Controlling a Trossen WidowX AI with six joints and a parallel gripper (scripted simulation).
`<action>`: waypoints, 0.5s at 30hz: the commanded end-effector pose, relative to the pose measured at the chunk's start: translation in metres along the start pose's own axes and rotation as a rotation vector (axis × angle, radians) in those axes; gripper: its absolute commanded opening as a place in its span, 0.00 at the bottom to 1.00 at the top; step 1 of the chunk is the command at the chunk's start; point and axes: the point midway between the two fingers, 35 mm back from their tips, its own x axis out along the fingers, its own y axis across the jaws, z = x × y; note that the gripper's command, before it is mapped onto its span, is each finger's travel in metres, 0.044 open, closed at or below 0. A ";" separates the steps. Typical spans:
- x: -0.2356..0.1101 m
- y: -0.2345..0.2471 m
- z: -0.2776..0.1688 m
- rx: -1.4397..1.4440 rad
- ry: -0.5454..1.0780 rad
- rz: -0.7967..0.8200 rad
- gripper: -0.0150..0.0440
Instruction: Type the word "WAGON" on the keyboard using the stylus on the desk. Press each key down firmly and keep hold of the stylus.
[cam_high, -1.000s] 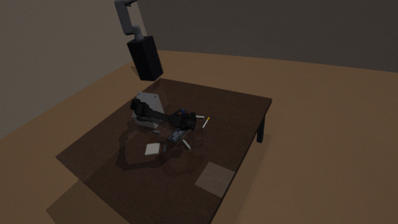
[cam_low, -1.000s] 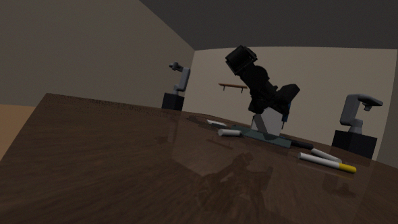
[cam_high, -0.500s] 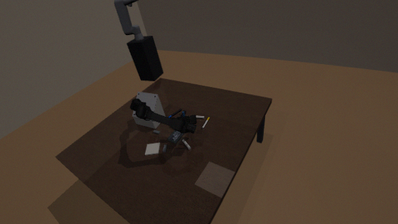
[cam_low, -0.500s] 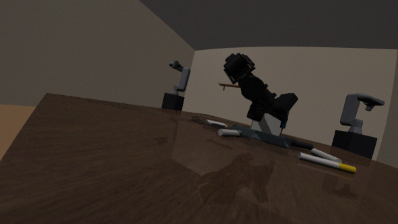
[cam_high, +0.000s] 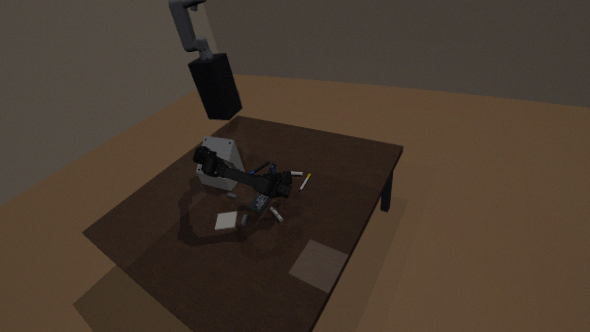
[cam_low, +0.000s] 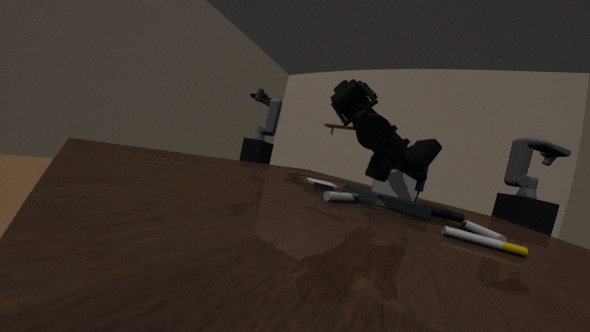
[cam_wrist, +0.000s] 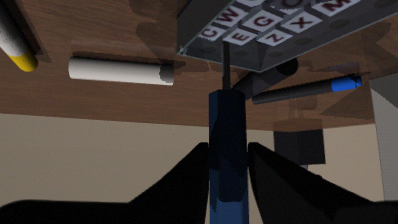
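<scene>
My gripper (cam_wrist: 227, 150) (cam_high: 281, 190) (cam_low: 418, 179) is shut on the dark blue stylus (cam_wrist: 227, 110), which sticks out straight between the black fingers. In the wrist view its thin dark tip lies over the near edge of the small grey keyboard (cam_wrist: 300, 37) (cam_high: 260, 202) (cam_low: 395, 202), just below the keys marked E and Z. I cannot tell whether the tip touches it. Keys W, C, G, X and M also show there. The arm reaches out low from its grey base (cam_high: 220, 162) over the dark wooden table (cam_high: 210, 280).
Around the keyboard lie a white marker (cam_wrist: 120, 71) (cam_low: 340, 196) (cam_high: 276, 214), a yellow-tipped marker (cam_wrist: 15, 47) (cam_high: 305, 181) (cam_low: 482, 241) and a dark pen with a blue end (cam_wrist: 305, 89). A white pad (cam_high: 226, 220) and a pale square patch (cam_high: 318, 265) lie nearer the front.
</scene>
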 end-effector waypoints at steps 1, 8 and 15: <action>0.000 -0.001 0.001 -0.003 -0.003 -0.003 0.39; 0.000 -0.002 0.001 -0.003 -0.003 -0.003 0.39; 0.000 -0.002 0.001 -0.003 -0.003 -0.003 0.39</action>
